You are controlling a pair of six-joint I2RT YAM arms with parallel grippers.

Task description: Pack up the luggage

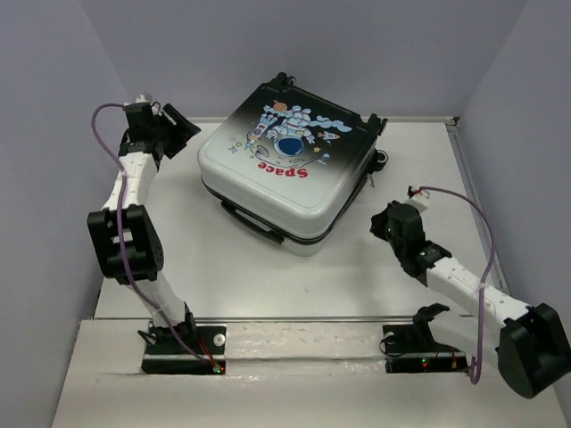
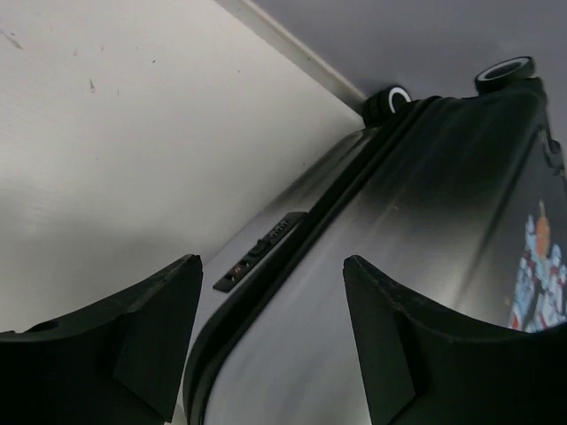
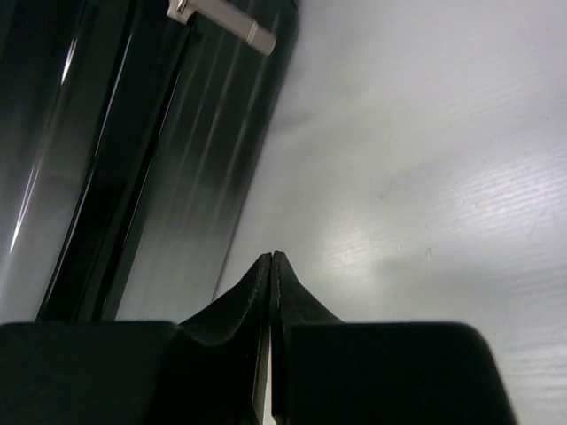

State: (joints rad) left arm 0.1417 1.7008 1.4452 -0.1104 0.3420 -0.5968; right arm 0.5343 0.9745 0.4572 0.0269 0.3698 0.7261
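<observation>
The luggage (image 1: 285,169), closed and lying flat w/ its astronaut print up, sits at the far centre of the white table (image 1: 241,276). L gripper (image 1: 174,125) hangs near its left corner, jaws spread wide, holding nothing. Its wrist view shows the combination lock (image 2: 261,246) and 2 caster wheels (image 2: 390,99). R gripper (image 1: 385,223), near the case's right side, is pinched fully closed on nothing.
</observation>
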